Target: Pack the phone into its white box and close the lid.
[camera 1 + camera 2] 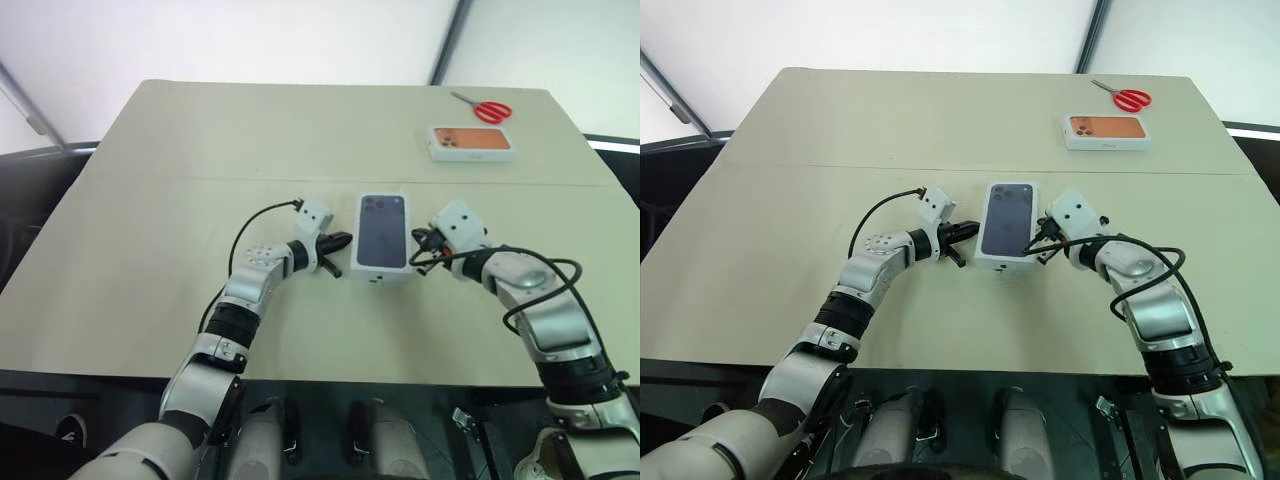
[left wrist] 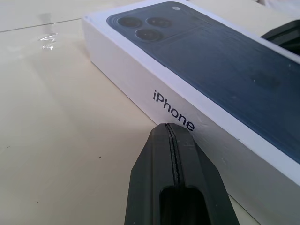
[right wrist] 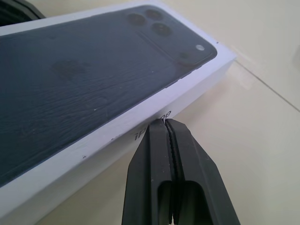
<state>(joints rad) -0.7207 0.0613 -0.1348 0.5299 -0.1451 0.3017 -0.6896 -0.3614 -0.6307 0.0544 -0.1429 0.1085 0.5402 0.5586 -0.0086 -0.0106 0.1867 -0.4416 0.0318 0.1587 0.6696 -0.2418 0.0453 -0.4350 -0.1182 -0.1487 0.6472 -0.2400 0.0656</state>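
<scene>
The white box (image 1: 382, 272) stands shut at the middle of the table, and the lid (image 1: 382, 235) covers it. A dark navy phone picture with a lens cluster fills the lid's top, and "iPhone" is printed on its side (image 2: 173, 110). The phone itself is hidden. My left gripper (image 1: 338, 243) is shut and empty, its tips (image 2: 171, 129) pointing at the box's left side wall from very close. My right gripper (image 1: 425, 248) is also shut and empty, its tips (image 3: 166, 124) just off the box's right side wall.
A second white box with an orange phone picture (image 1: 470, 142) lies at the far right of the beige table (image 1: 150, 200). Red-handled scissors (image 1: 485, 108) lie beyond it near the far edge. Black cables loop from both wrists.
</scene>
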